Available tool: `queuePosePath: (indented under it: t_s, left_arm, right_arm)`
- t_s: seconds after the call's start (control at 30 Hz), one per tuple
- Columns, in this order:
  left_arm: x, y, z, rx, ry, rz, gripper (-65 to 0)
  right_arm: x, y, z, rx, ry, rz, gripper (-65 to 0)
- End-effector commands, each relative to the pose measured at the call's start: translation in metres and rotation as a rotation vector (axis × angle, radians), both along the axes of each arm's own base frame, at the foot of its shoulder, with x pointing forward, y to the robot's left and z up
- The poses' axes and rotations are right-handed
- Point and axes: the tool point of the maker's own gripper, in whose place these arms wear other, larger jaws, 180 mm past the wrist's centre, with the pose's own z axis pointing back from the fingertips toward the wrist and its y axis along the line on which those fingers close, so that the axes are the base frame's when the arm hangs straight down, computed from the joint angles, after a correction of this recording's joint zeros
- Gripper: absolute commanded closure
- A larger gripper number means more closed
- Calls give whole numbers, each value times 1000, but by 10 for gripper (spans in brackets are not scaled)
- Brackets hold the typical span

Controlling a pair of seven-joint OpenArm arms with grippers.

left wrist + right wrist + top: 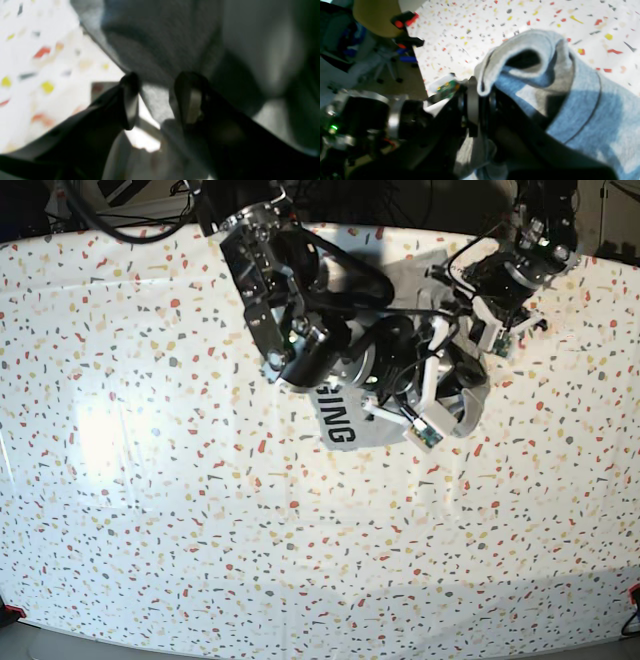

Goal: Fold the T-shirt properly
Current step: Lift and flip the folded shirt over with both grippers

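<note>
**Both arms crowd over a bunched T-shirt at the far side of the counter**

The speckled white counter (150, 510) fills nearly the whole base view, most of it bare toward the near edge. Up at the far middle, the two arms lean in together over the grey T-shirt (345, 420), which lies crumpled beneath them; only a flap with the black letters "ING" pokes out from under the arm on that view's left. More grey cloth shows beside the other arm, toward the far edge.

From the right wrist view, the right pincer (483, 100) is clamped tight on a rolled fold of the shirt, the cloth curling up and over above its tips, with a dark seam line running across the fabric to the side. A chair (373, 17) with a yellow seat stands off beyond the counter's edge.

The left wrist view is blurred, but the left pincer (156, 96) stands partly open, a hanging edge of grey fabric passing between the two fingers (130, 100) without being gripped.
</note>
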Motion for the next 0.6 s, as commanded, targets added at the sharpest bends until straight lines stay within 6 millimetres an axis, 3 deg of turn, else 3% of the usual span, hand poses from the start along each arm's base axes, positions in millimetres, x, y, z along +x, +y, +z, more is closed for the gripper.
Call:
queuePosePath:
  t_s: [0.0,0.1,0.23,0.57]
  left_arm:
    - [8,15,19,18,-65,33,-264]
    - [7,55,39,84,-113,122,-264]
    - [-2,92,44,140,-112,204,-264]
    - [-10,96,39,151,-90,210,-264]
  right_arm:
    - [4,6,22,70,-34,2,0]
    - [1,8,22,70,-32,12,0]
    - [-8,17,22,64,-35,50,0]
    - [-48,48,19,58,-39,192,0]
